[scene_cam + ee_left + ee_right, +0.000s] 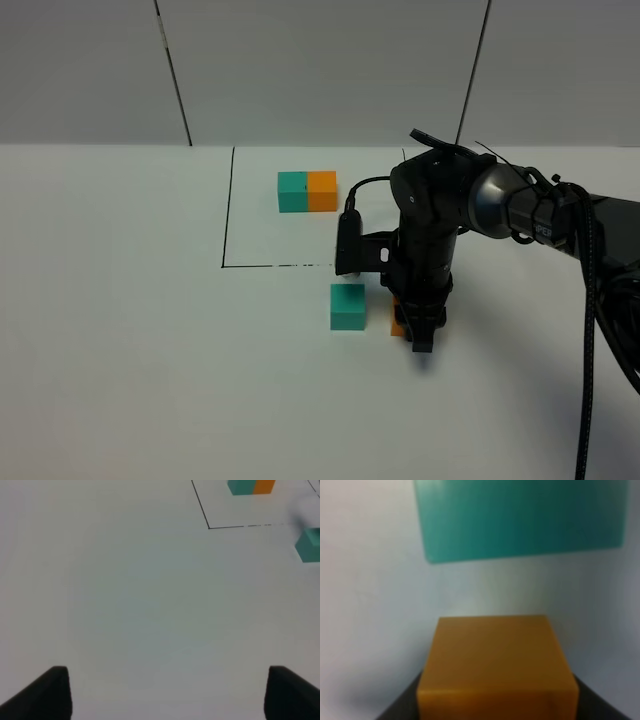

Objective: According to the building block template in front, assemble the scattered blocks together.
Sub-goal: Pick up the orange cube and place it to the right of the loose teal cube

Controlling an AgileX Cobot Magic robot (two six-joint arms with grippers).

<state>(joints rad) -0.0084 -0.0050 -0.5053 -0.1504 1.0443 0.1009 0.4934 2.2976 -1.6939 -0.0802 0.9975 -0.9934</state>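
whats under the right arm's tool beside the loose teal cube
A small matte orange cube sits on the white table at the shut right tool, apart from the teal-green cube. From above, the arm covers most of it.

The teal cube (347, 306) and orange cube (495, 670) look like smooth, matt plastic, as does the template (308, 191). The desk (120, 330) is white, smooth and matt. The arm (480, 200) has a dark casing with a slight sheen.
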